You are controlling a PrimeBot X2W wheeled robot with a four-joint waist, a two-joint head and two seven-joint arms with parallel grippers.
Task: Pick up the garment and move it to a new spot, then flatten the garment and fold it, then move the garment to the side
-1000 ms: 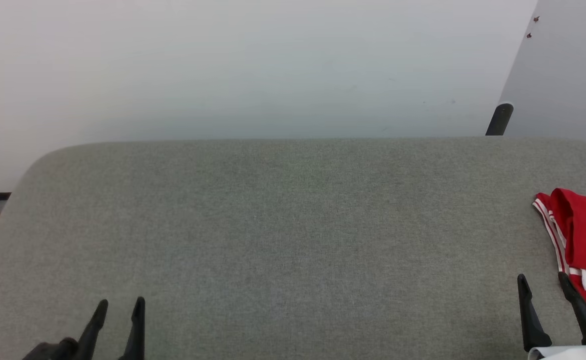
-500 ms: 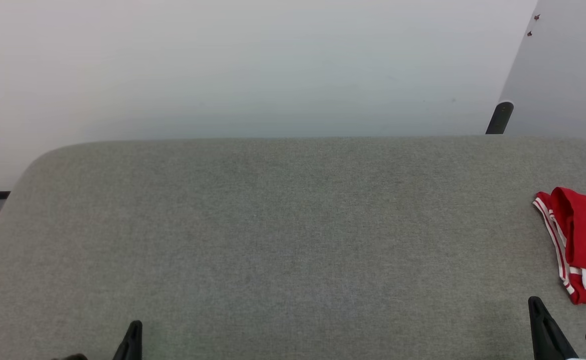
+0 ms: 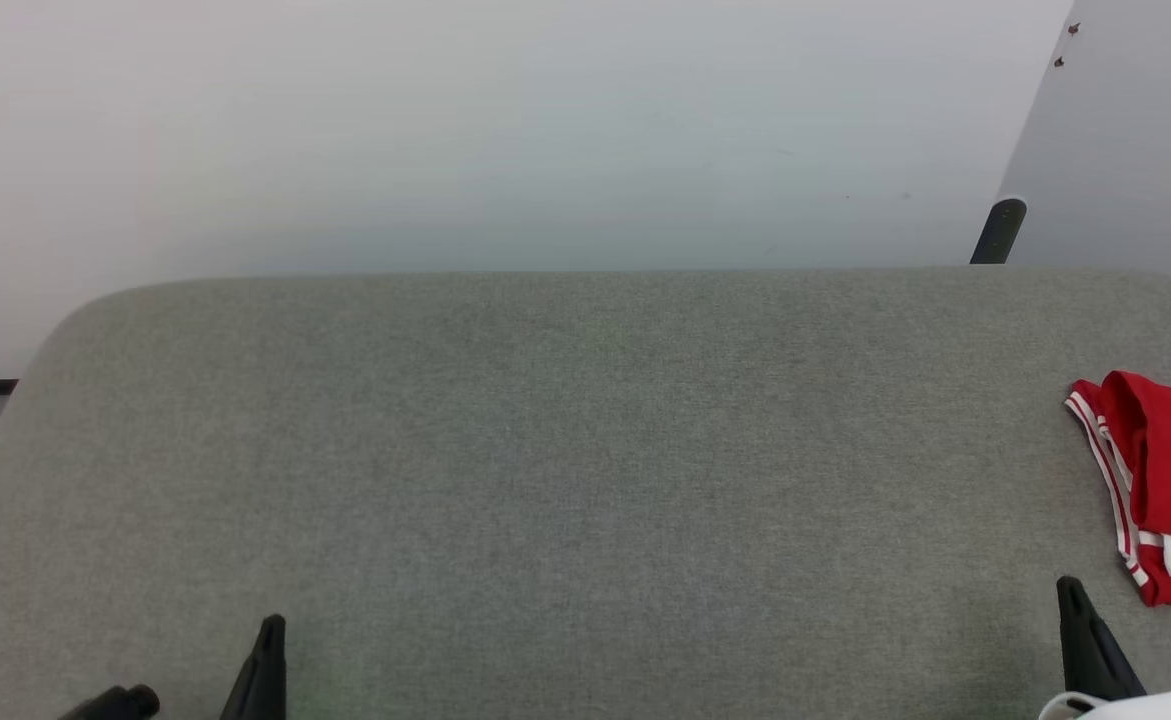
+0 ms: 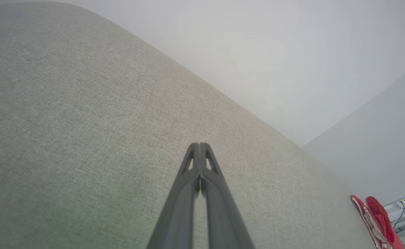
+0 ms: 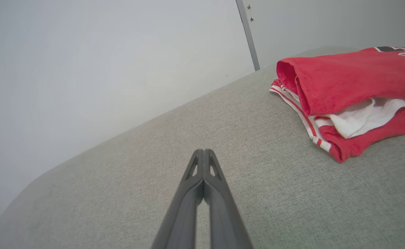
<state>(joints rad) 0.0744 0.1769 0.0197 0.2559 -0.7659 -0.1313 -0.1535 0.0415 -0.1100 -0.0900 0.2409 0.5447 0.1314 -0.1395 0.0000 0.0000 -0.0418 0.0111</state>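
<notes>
- Grey woven fabric noted over the whole work surface (image 3: 585,450), rounded at the far left corner and backed by a pale wall (image 3: 445,130).
- Found the garment (image 5: 347,79) lying at the right edge of the surface, folded into a compact bundle: red layer on top, white sleeve cloth showing beneath it, red-white striped trim along its left side.
- Bundle partly cut off by the right frame edge in the head view; dark-and-white chest mark just visible at its far end in the right wrist view.
- Found the left gripper (image 4: 199,145) over the near left of the surface, jaws pressed fully together, nothing between them.
- Found the right gripper (image 5: 204,151) at the near right, jaws likewise closed tip to tip and empty, near the garment but apart from it.
- Noted a dark post (image 3: 997,232) beyond the far right edge.
</notes>
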